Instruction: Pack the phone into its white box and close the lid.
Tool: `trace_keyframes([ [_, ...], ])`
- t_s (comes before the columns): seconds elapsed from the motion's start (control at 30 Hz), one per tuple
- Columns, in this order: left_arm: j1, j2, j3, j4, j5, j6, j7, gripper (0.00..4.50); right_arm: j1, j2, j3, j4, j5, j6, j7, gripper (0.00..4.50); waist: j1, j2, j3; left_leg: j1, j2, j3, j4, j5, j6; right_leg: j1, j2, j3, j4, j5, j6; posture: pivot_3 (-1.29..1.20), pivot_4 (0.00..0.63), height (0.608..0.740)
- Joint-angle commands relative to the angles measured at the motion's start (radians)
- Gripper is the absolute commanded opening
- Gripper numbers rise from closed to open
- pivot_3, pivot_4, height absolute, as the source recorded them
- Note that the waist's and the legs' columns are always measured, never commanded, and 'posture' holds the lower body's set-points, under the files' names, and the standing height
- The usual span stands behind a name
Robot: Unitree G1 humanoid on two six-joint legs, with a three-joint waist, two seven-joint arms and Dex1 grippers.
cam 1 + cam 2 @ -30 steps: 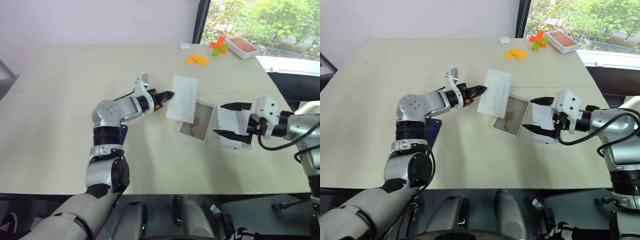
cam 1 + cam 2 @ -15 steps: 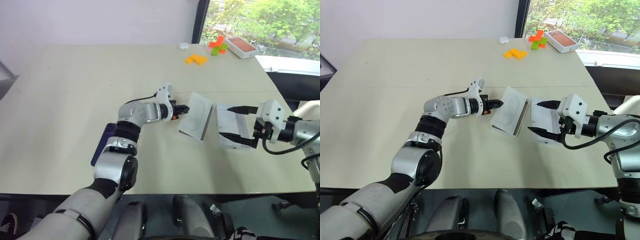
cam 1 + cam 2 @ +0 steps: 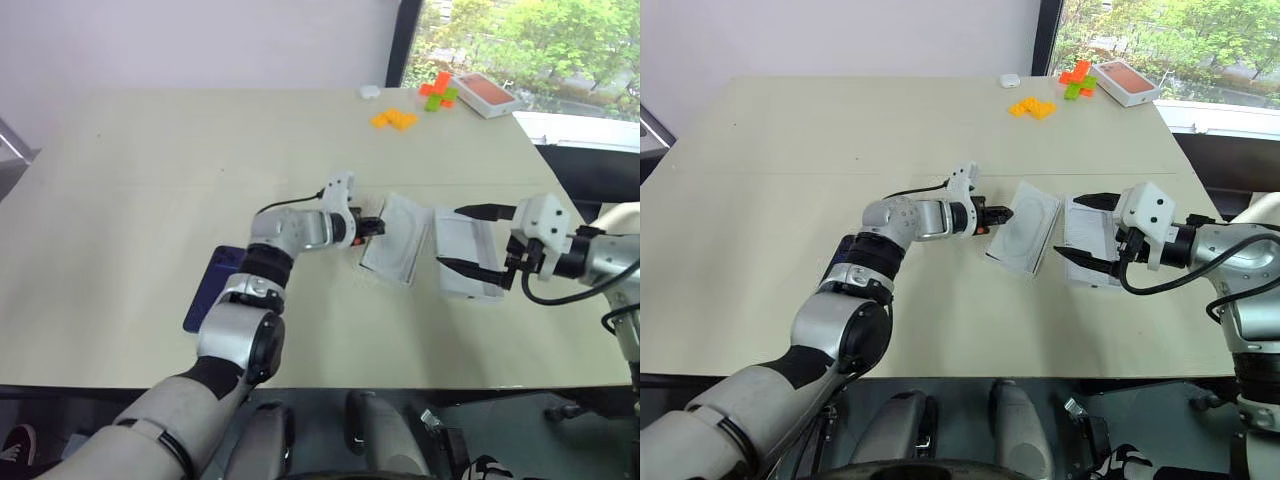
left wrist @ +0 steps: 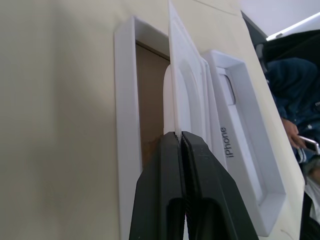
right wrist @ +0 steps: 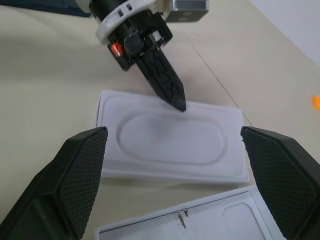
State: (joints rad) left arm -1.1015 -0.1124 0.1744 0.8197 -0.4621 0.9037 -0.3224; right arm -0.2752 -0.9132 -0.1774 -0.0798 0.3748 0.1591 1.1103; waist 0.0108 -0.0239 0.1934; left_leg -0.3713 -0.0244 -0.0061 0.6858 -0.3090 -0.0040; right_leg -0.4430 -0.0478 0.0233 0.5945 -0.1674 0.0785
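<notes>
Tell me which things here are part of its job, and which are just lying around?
Job: phone; white box; thin white tray, pinched by the left tool; lid.
Lying about: orange blocks; green and red blocks; orange-topped box; small white object.

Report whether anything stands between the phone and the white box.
Only the robot's own left arm. It crosses the table between the phone, which lies flat beside the elbow, and the white box; the left gripper is shut on a thin white tray by one edge. No other object lies on that stretch.
</notes>
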Motion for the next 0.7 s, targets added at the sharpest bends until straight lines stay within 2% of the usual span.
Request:
trace_keyframes([
  [0.03,-0.024,-0.008,-0.005,-0.026,0.008,-0.010,0.001,0.04,-0.012,-0.001,-0.015,-0.012,0.002,-0.018,-0.001,4.50,-0.001,0.000,0.000,0.000,0.000,0.000,0.000,0.000,0.000,0.000,0.000,0.000,0.000,0.000,0.000,0.00,0.150,0.740],
  [0.13,-0.025,-0.016,-0.005,-0.018,0.016,-0.019,0.000,0.04,-0.015,-0.001,-0.012,-0.009,-0.002,-0.024,-0.002,4.50,0.000,0.000,0.000,0.000,0.000,0.000,0.000,0.000,0.000,0.000,0.000,0.000,0.000,0.000,0.000,0.00,0.150,0.740],
  [0.17,-0.024,-0.018,0.000,-0.019,0.011,-0.012,-0.005,0.31,-0.016,-0.001,-0.012,-0.008,-0.002,-0.025,-0.002,4.50,0.000,0.000,0.000,0.000,0.000,0.000,0.000,0.000,0.000,0.000,0.000,0.000,0.000,0.000,0.000,0.00,0.150,0.740],
  [0.23,-0.022,-0.020,0.003,-0.021,0.010,-0.007,-0.007,0.93,-0.016,-0.001,-0.012,-0.005,-0.004,-0.028,-0.002,4.50,0.000,0.000,0.000,0.000,0.000,0.000,0.000,0.000,0.000,0.000,0.000,0.000,0.000,0.000,0.000,0.00,0.150,0.740],
  [0.4,-0.027,-0.007,-0.009,-0.077,0.007,0.036,-0.018,3.38,-0.016,0.002,-0.009,-0.002,-0.007,-0.033,-0.005,4.50,-0.001,0.000,0.000,0.000,0.000,0.000,0.000,0.000,0.000,0.000,0.000,0.000,0.000,0.000,0.000,0.00,0.150,0.740],
  [0.6,-0.040,0.025,0.000,-0.248,-0.037,0.186,-0.021,3.38,-0.013,0.009,-0.006,-0.005,-0.007,-0.035,-0.011,4.50,-0.004,0.000,0.000,0.000,0.001,-0.001,0.000,0.000,0.000,0.000,0.001,0.000,0.001,0.000,0.000,0.00,0.150,0.740],
  [0.7,-0.020,0.050,-0.040,-0.290,-0.022,0.214,-0.046,3.38,-0.016,0.015,-0.003,-0.001,-0.009,-0.039,-0.014,4.50,-0.003,0.000,0.000,0.000,0.001,-0.001,0.000,0.000,0.000,0.000,0.000,0.000,0.001,0.000,0.000,0.00,0.150,0.740],
])
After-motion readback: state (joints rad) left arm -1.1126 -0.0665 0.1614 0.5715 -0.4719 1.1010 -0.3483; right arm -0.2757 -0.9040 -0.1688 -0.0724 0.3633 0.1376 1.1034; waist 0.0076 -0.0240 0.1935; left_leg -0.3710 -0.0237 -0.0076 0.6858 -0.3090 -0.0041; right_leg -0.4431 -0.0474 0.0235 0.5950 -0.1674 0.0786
